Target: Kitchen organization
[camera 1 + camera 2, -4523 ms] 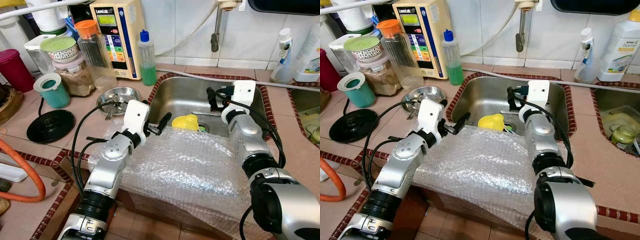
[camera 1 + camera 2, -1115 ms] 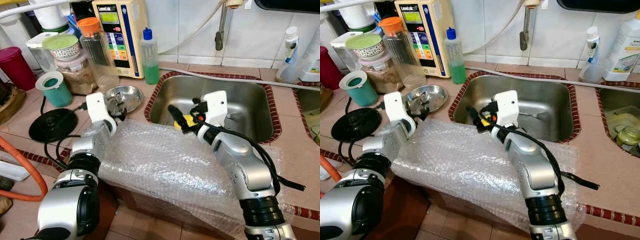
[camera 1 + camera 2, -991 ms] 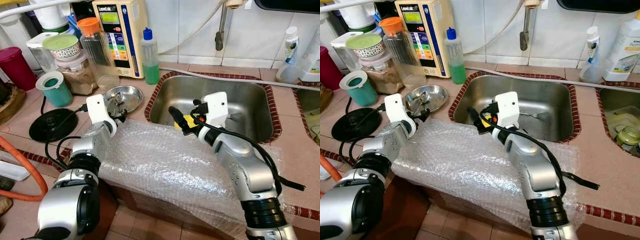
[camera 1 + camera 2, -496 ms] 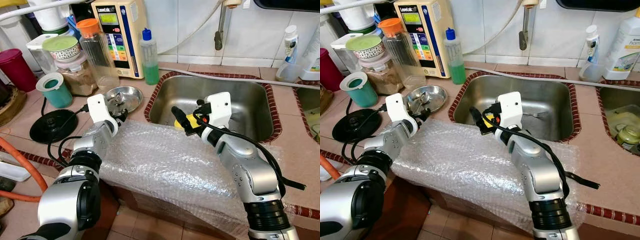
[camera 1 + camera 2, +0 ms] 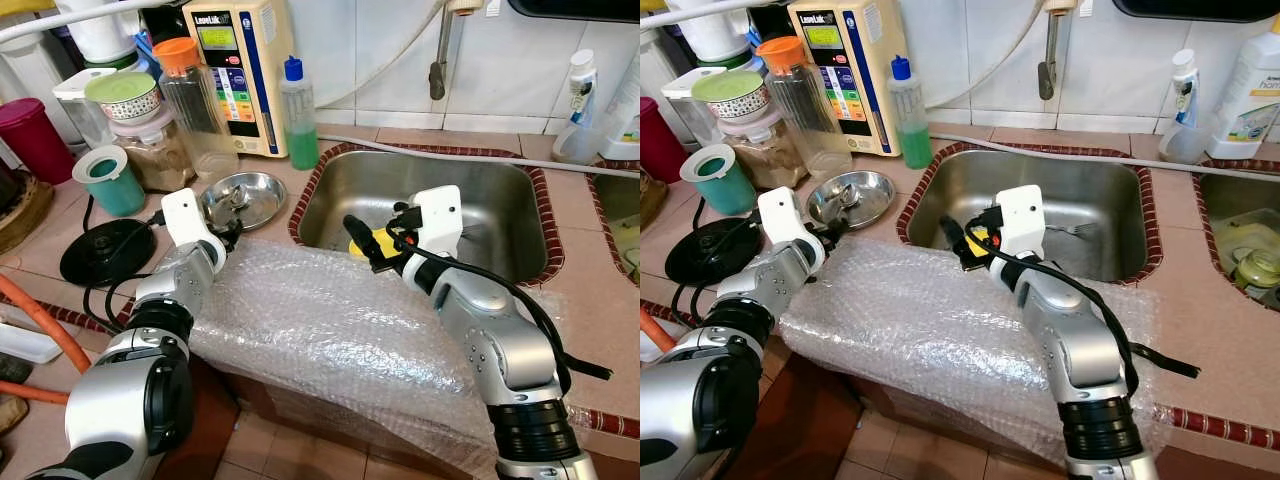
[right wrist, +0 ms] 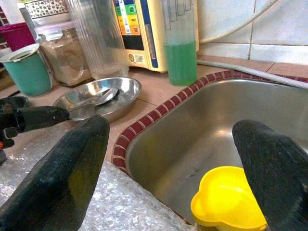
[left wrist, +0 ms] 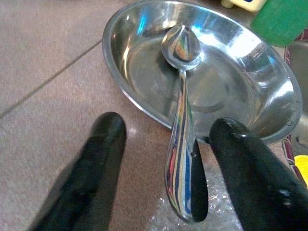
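- L gripper (image 7: 166, 159): fingers spread wide, gripping nothing, low over the counter (image 5: 300, 180) just near-left of the steel dish (image 5: 242, 197). The spoon handle runs between the two fingers; can't tell if either finger touches it.
- Spoon (image 7: 182, 120): bowl end lies inside the dish, handle sticks out over the rim toward the near side, tip ending above the bubble wrap (image 5: 330, 330).
- Dish sits on the counter left of the sink (image 5: 480, 190), near the green soap bottle (image 5: 297, 115).
- R gripper (image 6: 175, 159): fingers wide apart, empty, held at the sink's near-left edge, just above the wrap's far edge.
- Yellow cup (image 6: 228, 202): in the sink, near side, right by the R gripper, between its fingers as seen from the wrist; not touched.
- Bubble wrap sheet drapes over the counter's near edge in front of the sink; only the right forearm lies over it.
- Far left: teal cup (image 5: 107, 180), black round lid (image 5: 105, 250), jars, clear jug w/ orange cap (image 5: 190, 100), cream water unit (image 5: 245, 70) against the wall.
- Tap (image 5: 438, 50) above the sink; white bottles (image 5: 1250, 90) far right.
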`<state>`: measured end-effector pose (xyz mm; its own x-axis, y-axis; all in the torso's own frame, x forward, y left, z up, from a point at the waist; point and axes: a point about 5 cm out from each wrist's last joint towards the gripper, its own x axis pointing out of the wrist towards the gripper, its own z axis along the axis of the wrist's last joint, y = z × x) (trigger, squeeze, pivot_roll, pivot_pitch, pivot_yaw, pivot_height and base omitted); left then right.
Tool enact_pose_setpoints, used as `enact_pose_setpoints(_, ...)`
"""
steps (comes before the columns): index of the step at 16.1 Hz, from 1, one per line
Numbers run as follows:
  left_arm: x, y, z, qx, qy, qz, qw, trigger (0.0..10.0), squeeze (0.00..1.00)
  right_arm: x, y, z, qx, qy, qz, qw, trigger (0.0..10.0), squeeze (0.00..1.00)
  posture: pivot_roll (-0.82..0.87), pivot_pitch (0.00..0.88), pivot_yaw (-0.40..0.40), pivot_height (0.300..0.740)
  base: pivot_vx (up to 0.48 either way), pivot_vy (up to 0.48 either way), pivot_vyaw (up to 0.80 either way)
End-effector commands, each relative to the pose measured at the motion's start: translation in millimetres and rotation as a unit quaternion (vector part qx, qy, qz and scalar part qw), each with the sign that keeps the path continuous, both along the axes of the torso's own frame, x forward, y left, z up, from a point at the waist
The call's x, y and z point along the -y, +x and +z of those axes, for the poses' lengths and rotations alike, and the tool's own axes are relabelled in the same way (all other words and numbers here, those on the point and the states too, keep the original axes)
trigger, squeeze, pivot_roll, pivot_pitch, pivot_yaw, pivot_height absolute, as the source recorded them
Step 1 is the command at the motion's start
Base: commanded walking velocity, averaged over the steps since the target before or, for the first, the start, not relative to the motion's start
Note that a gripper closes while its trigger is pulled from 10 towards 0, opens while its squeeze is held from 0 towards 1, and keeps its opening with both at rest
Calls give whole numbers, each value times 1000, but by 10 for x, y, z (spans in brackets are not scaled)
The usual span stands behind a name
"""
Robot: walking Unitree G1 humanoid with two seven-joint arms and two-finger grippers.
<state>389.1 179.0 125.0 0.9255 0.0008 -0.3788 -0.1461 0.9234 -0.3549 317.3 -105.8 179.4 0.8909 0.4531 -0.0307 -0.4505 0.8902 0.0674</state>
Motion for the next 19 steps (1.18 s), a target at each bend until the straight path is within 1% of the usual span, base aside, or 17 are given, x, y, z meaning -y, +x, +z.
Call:
enact_pose_setpoints(1, -60, 16, 41, -4, -8, 13, 1000, 314, 0, -13, -26, 65, 10, 8, 1, 1000, 10000, 0, -6, 0, 166, 740, 0, 0, 0)
enact_pose_setpoints(2, -60, 21, 55, -1, -10, 12, 1000, 745, 0, -10, -33, 67, 9, 9, 0, 1000, 10000, 0, -7, 0, 167, 740, 0, 0, 0)
enact_pose_setpoints(3, -44, 26, 67, 1, -16, 1, 1000, 6039, 0, -10, -44, 69, 5, 15, 9, 1000, 10000, 0, -4, 0, 169, 740, 0, 0, 0)
enact_pose_setpoints(4, -38, 27, 70, 1, -20, -1, 1000, 10000, 0, -26, -60, 63, -1, 20, 23, 1000, 10000, 0, -2, 0, 170, 740, 0, 0, 0)
enact_pose_setpoints(6, -42, 24, 65, -1, -26, -2, 1000, 10000, 0, -89, -127, 42, -24, 35, 70, 997, 10000, 0, -3, 0, 176, 740, 0, 0, 0)
enact_pose_setpoints(7, -47, 20, 57, -5, -24, -3, 1000, 10000, 0, -119, -174, 23, -34, 28, 94, 995, 10000, 0, 1, 0, 175, 740, 0, 0, 0)
enact_pose_setpoints(8, -46, 17, 50, -7, -21, -6, 1000, 10000, 0, -156, -275, -68, -65, 15, 136, 989, 10000, 0, 1, 0, 175, 740, 0, 0, 0)
enact_pose_setpoints(11, -57, 17, 54, -7, -27, -6, 1000, 10000, 0, -157, -311, -174, -90, -2, 139, 986, 10000, 0, 5, 0, 173, 740, 0, 0, 0)
enact_pose_setpoints(12, -74, 11, 45, -10, -26, -1, 1000, 5020, 0, -155, -311, -188, -95, -4, 137, 986, 10000, 0, 4, 0, 173, 740, 0, 0, 0)
enact_pose_setpoints(13, -89, 3, 32, -13, -43, 8, 999, 0, 0, -159, -316, -192, -99, -9, 138, 985, 10000, 0, 3, 0, 174, 740, 0, 0, 0)
enact_pose_setpoints(16, -111, -8, 14, -19, -52, 11, 998, 0, 0, -171, -333, -200, -101, -18, 142, 985, 10000, 0, 4, 0, 176, 740, 0, 0, 0)
enact_pose_setpoints(19, -138, -3, 34, -18, -48, 17, 999, 0, 0, -170, -326, -205, -100, -26, 140, 985, 10000, 0, 4, 0, 177, 740, 0, 0, 0)
